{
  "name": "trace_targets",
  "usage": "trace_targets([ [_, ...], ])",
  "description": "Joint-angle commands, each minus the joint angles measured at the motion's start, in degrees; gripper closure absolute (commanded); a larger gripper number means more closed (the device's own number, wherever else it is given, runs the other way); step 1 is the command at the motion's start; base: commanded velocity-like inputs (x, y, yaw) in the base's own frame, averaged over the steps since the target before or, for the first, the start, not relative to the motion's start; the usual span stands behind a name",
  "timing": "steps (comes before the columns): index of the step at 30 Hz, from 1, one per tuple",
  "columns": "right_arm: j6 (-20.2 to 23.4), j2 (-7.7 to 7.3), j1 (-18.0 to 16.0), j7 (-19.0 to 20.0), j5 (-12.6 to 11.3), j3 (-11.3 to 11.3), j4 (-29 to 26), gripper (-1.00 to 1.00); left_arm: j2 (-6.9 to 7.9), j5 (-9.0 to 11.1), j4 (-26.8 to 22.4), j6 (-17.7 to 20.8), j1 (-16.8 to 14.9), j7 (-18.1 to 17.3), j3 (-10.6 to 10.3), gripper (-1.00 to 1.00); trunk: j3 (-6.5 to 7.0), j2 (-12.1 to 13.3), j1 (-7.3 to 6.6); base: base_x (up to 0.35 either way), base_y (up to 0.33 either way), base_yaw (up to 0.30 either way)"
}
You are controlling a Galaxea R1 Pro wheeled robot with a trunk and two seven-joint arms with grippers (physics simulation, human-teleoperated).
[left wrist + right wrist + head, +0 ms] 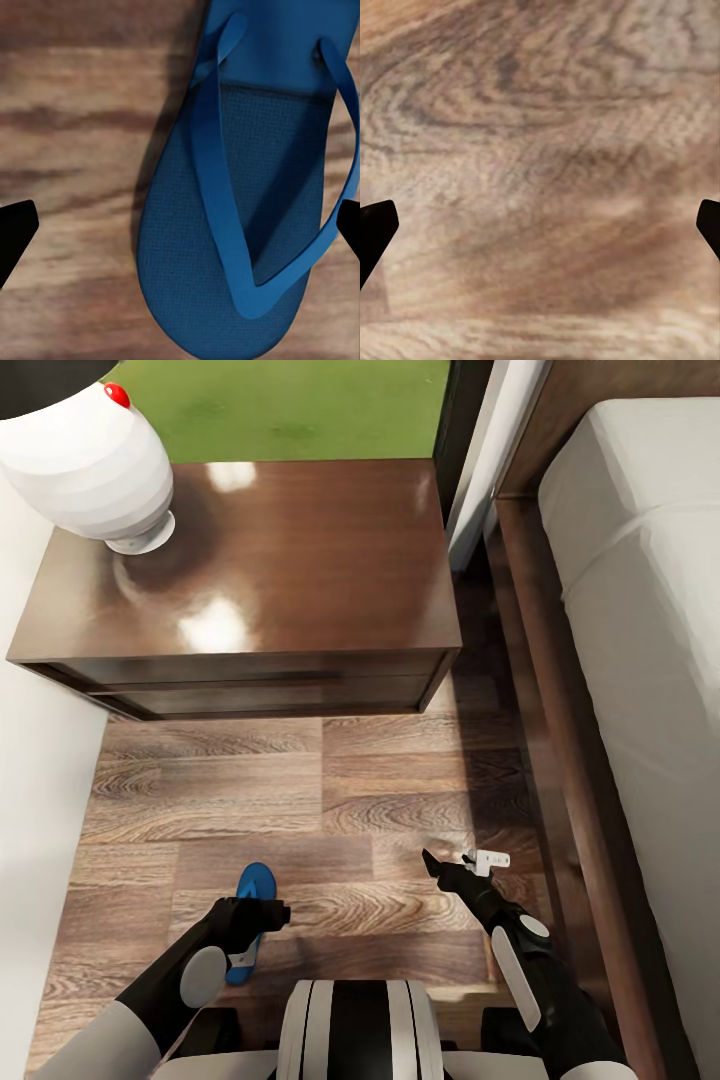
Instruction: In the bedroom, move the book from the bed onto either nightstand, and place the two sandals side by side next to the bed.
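One bright blue sandal (256,887) lies flat on the wood floor in front of the nightstand (250,570). My left gripper (262,913) hangs just above it and covers its middle. In the left wrist view the sandal (225,247) lies strap-up between the open fingers (15,232), which do not touch it. My right gripper (458,863) hovers open over bare floor close to the bed (650,610); its fingertips (375,229) frame only wood planks. The nightstand's glossy top holds only a lamp. The book is out of view.
A white ribbed lamp (90,460) stands on the nightstand's far left corner. The dark wooden bed frame (560,760) runs along the right. A white wall (30,810) borders the left. Open floor (330,790) lies between the nightstand and my arms.
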Motion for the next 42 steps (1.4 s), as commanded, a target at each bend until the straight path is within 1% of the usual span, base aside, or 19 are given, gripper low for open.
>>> trace_targets([
  [1,0.4,0.06,0.0,0.3,-0.6,-0.2,-0.1,-1.00,0.04,0.0,-0.1,-0.1,0.0,-0.1,-0.2,-1.00,-0.03,0.0,-0.01,0.000,0.000,0.000],
  [11,0.4,0.06,0.0,0.3,-0.6,-0.2,-0.1,-1.00,0.01,0.0,-0.1,-0.1,0.0,-0.1,-0.2,-1.00,-0.03,0.0,-0.01,0.000,0.000,0.000],
  [32,0.4,0.06,0.0,0.3,-0.6,-0.2,-0.1,-1.00,0.44,-0.2,0.0,-0.1,0.0,-0.8,0.2,-1.00,-0.03,0.0,-0.01,0.000,0.000,0.000],
  [36,0.4,0.05,0.0,0.3,-0.6,-0.2,-0.1,-1.00,0.44,-0.2,0.0,1.3,0.0,-2.7,0.2,-1.00,-0.03,0.0,-0.01,0.000,0.000,0.000],
  [37,0.4,0.05,0.0,0.3,-0.6,-0.2,-0.1,-1.00,0.44,-0.2,0.0,2.3,0.0,-4.2,0.2,-1.00,-0.03,0.0,-0.01,0.000,0.000,0.000],
  [39,0.4,0.06,0.0,0.3,-0.6,-0.2,-0.1,-1.00,0.44,-0.2,0.0,2.9,0.0,-5.3,0.2,-1.00,-0.03,0.0,-0.01,0.000,0.000,0.000],
  [42,0.4,0.07,0.0,0.3,-0.6,-0.2,-0.1,-1.00,0.44,-0.2,0.0,3.4,0.0,-6.1,0.2,-1.00,-0.03,0.0,-0.01,0.000,0.000,0.000],
])
